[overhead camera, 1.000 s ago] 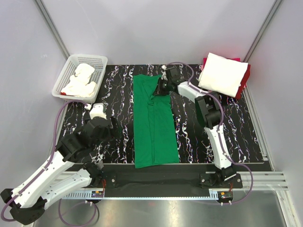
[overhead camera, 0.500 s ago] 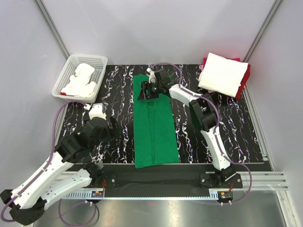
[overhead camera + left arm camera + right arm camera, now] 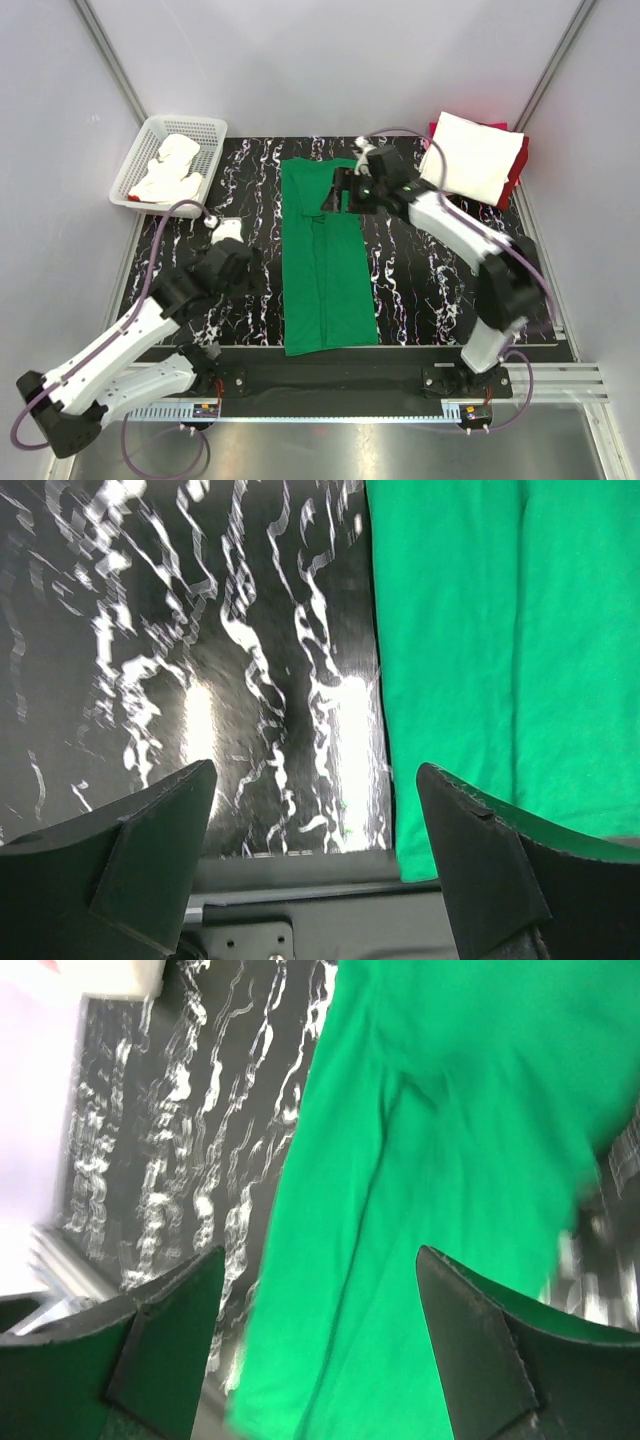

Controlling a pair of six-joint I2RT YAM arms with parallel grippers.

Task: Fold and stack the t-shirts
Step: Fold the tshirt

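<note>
green t-shirt (image 3: 322, 260): folded to a long strip, flat at worktop (image 3: 440, 290) centre. right claw (image 3: 322, 1255): spread wide, empty, over far end. left claw (image 3: 315, 772): spread wide, empty, beside strip's left edge. risk: uneven pinches drag the strip askew, undoing the fold.

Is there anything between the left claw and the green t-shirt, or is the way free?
Nothing visible stands between them. The left claw hangs open over bare table, just left of the green t-shirt, whose edge lies flat beside it.
</note>
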